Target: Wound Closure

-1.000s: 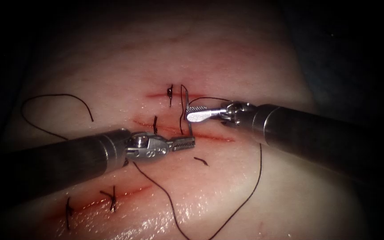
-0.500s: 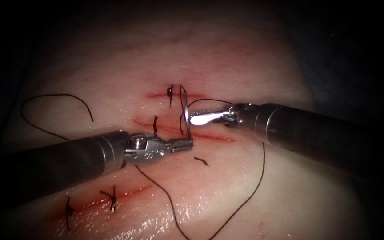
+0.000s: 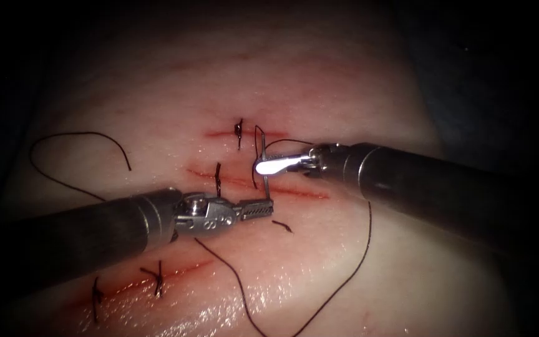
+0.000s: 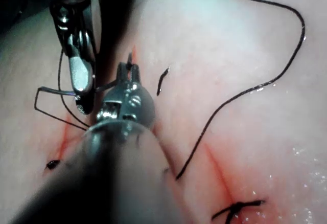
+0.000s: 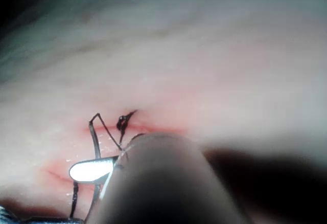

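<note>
The tissue [image 3: 319, 81] bears three short red cuts. Over the middle cut [image 3: 301, 192] the curved needle [image 3: 261, 145] stands almost upright, clear of the tissue as far as I can see. My left tool [image 3: 263, 209] comes in from the left and is shut on the needle's lower end. From the right, my right tool [image 3: 262, 166] lies across the needle at mid-curve with its jaws shut on it. The left wrist view shows the left tool [image 4: 129, 71] beside the right tool [image 4: 80, 98]. The right tool [image 5: 92, 170] crosses the needle [image 5: 95, 137] in the right wrist view.
Dark thread [image 3: 350, 268] loops from under the right shaft round to the left tool. Another strand [image 3: 76, 134] curls at the left. Tied stitches sit on the upper cut [image 3: 239, 131], the middle cut [image 3: 218, 175] and the lower cut [image 3: 157, 278]. A cut thread end [image 3: 284, 226] lies loose.
The right tool drew back a little, then slid left onto the needle, its jaws going from parted to shut. The left tool sank slightly with the needle's lower end.
</note>
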Available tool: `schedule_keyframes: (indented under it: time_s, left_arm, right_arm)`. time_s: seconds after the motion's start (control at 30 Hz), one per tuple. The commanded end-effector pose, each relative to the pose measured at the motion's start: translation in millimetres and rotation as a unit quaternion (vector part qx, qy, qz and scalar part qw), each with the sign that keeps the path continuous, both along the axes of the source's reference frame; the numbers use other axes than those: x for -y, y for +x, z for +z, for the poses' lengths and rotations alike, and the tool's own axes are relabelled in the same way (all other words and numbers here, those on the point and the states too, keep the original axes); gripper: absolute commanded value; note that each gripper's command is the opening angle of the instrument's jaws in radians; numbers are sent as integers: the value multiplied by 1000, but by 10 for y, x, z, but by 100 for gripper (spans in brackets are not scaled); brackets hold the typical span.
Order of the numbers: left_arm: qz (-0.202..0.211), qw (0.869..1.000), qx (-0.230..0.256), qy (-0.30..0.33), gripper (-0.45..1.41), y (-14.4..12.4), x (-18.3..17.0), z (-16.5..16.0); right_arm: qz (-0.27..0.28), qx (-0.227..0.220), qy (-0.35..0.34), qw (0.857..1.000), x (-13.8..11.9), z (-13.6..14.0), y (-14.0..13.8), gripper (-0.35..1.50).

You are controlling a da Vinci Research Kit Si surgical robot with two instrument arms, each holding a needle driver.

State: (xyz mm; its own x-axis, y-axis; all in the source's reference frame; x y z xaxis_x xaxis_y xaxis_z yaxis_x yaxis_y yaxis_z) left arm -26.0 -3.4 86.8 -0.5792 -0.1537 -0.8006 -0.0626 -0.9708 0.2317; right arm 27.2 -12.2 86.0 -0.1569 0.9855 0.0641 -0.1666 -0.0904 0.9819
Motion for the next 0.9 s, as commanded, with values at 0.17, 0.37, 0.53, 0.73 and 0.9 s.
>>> schedule_keyframes:
  time_s: [0.17,0.37,0.53,0.73,0.9]
  left_arm:
    - [0,1000,-1,0,-45,-8,-5,8]
    - [1,1000,0,1,-45,-8,-5,8]
    - [2,1000,0,1,-45,-6,-4,7]
    - [5,1000,0,2,-45,-6,-4,6]
    - [-103,986,29,126,123,-5,-4,3]
  right_arm:
    - [-7,-12,-1,1000,-3,-4,11,145]
    - [-12,-20,-2,1000,-2,-5,11,126]
    - [-29,11,-18,999,-5,1,4,-35]
    - [-11,19,-26,999,-15,6,-9,-35]
    - [-20,7,-27,999,-13,5,-13,-35]
